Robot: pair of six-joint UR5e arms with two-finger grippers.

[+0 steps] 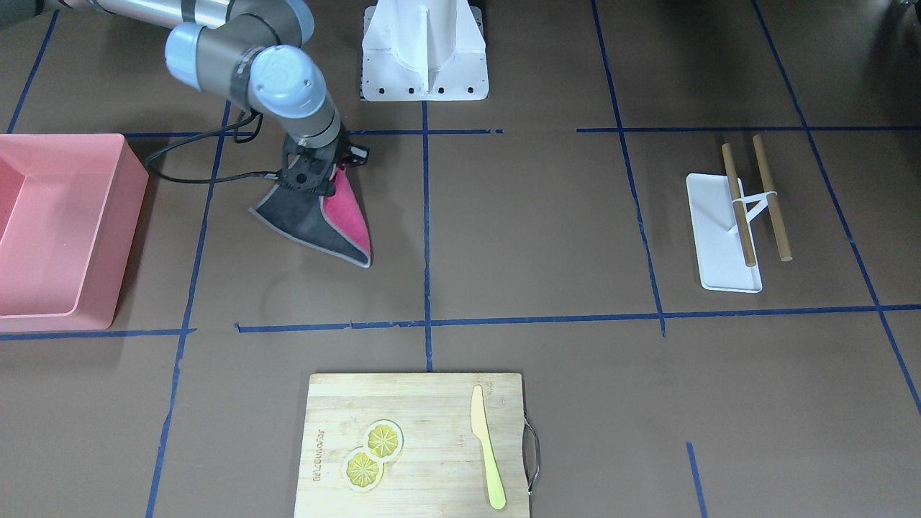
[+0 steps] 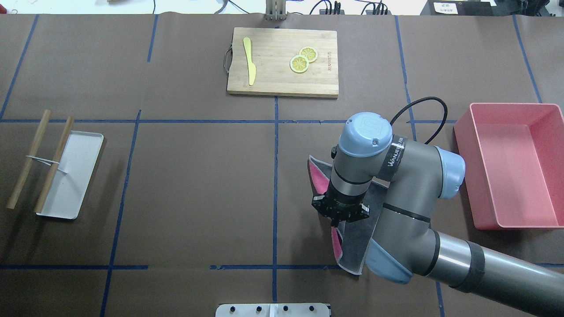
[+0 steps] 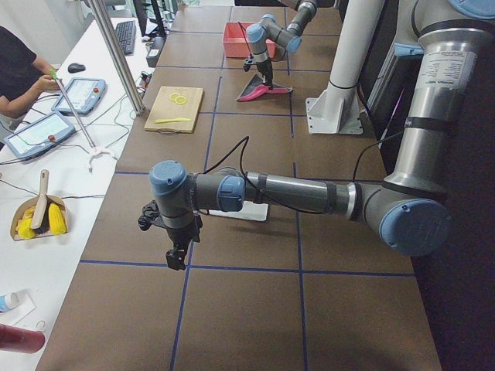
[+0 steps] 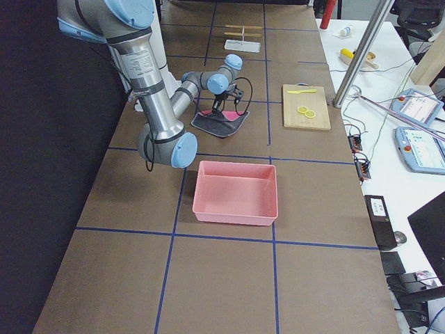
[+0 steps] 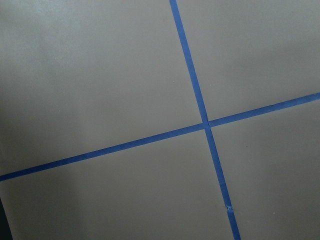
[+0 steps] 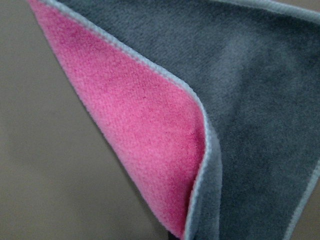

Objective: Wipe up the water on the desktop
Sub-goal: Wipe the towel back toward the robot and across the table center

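Note:
The desktop (image 1: 540, 230) is dark brown with blue tape lines; I see no water on it. My right gripper (image 1: 311, 181) is shut on a grey and pink cloth (image 1: 316, 223) that trails down onto the desktop, left of the table's middle in the front-facing view. In the overhead view the gripper (image 2: 341, 214) points down over the cloth (image 2: 352, 246). The right wrist view shows the folded cloth (image 6: 240, 100) up close. My left gripper (image 3: 176, 259) shows only in the exterior left view, over bare desktop (image 5: 100, 75); it is open.
A pink bin (image 1: 108, 252) stands beside the right arm. A bamboo cutting board (image 1: 432, 403) with lemon slices (image 1: 374, 453) and a yellow knife (image 1: 488, 446) lies at the operators' edge. A white tray (image 1: 719, 244) with two wooden sticks (image 1: 770, 194) lies on the robot's left.

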